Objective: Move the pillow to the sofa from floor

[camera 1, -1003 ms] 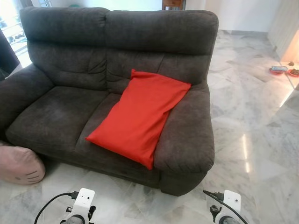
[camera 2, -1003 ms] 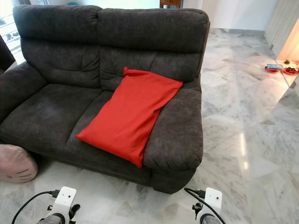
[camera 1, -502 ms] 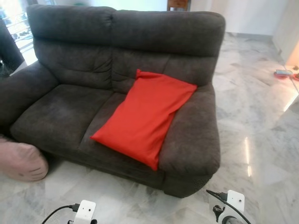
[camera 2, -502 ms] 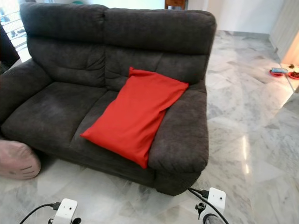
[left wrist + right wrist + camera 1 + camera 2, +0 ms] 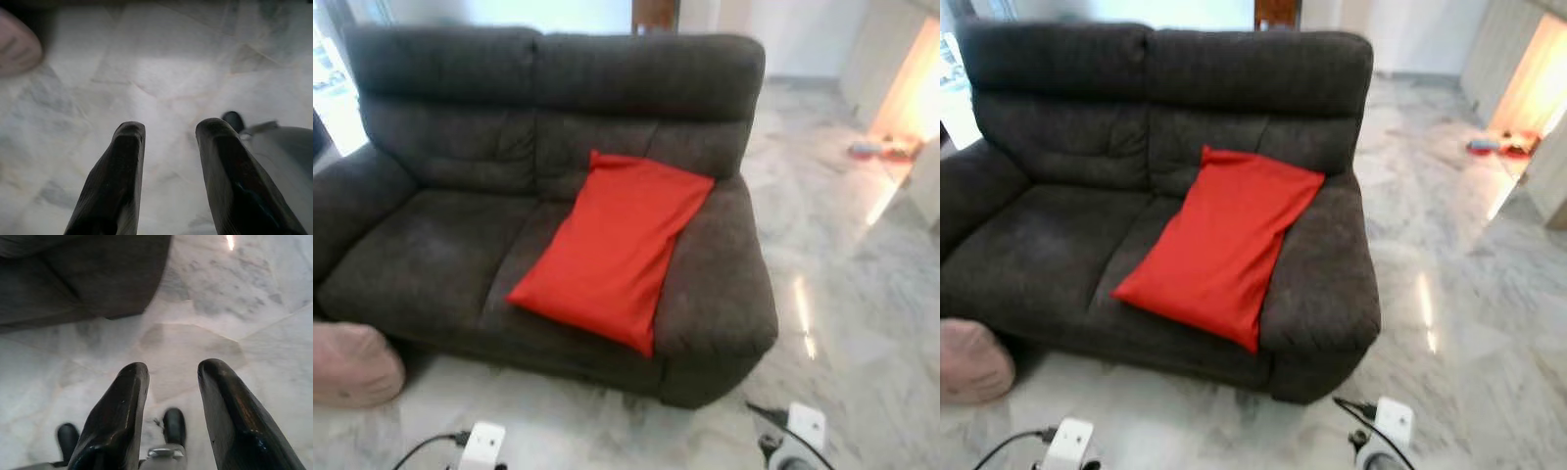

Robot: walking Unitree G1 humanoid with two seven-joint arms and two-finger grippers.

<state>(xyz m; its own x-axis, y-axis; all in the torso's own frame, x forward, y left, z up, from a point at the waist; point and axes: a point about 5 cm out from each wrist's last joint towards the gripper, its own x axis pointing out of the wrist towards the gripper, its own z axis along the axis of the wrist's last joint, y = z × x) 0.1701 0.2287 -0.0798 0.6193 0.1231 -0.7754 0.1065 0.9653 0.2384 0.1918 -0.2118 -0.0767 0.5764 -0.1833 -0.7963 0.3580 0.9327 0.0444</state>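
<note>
Your flat red fabric pillow point(image 5: 612, 250) lies on the dark grey fabric sofa point(image 5: 440, 245), leaning against its right armrest, both empty end effectors, left point(image 5: 168, 147) and right point(image 5: 168, 387), spread over marble floor point(image 5: 862, 284); task looks done.

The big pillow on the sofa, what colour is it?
Plain bright red pillow, clearest in the left eye view.

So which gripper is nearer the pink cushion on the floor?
The left. The left gripper hangs open over bare marble, with the pink cushion just off to its left by the sofa's corner. The right gripper hangs open in front of the sofa's right armrest.
</note>
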